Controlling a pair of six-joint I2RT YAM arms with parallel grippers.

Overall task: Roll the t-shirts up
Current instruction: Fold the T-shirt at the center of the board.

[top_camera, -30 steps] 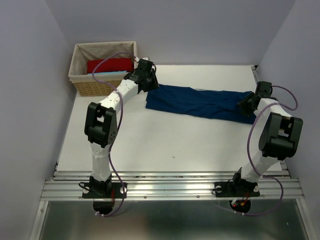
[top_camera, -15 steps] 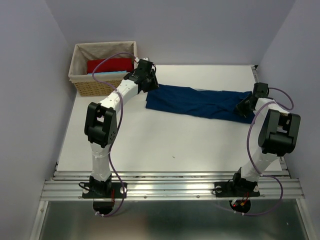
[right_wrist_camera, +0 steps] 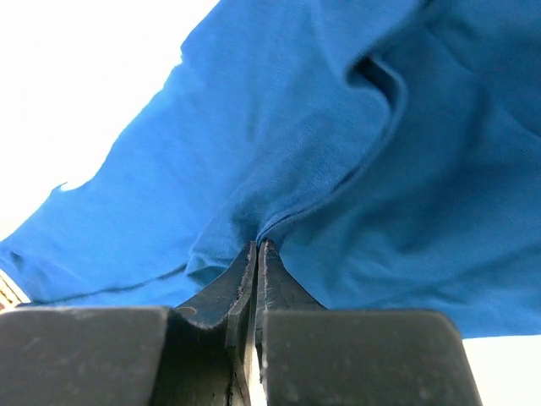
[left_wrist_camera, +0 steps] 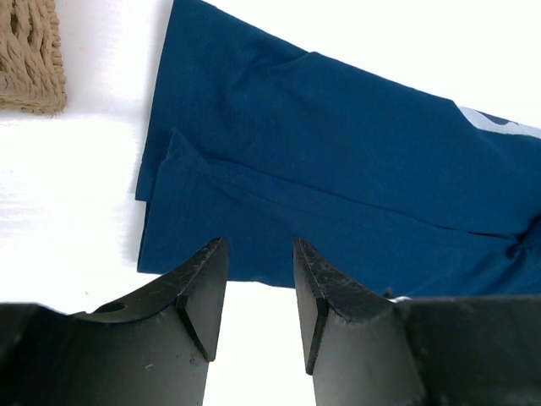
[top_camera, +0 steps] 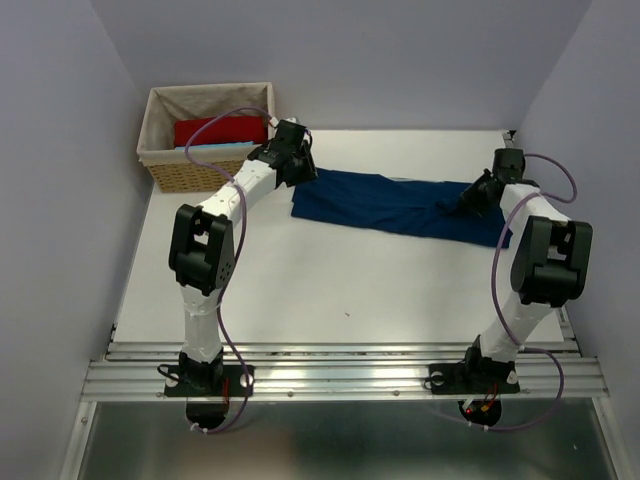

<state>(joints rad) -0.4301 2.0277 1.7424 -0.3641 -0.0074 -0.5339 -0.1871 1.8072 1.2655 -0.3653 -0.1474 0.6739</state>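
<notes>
To start the roll, the right gripper (right_wrist_camera: pixel 258 247) is pinching one end of the navy shirt (top_camera: pixel 385 205) lying on the table (top_camera: pixel 300 290), while the left gripper (left_wrist_camera: pixel 260 249) is hovering half-open and empty above the other.

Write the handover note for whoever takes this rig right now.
Left end effector: open, at the navy shirt's left end, holding nothing.
Right end effector: shut on a fold at the shirt's right end.
Shirt lies as a long band on the table; red cloth and light-blue cloth sit in the basket.
Done: right grip taken.
To do: roll the navy shirt; no roll started.
</notes>
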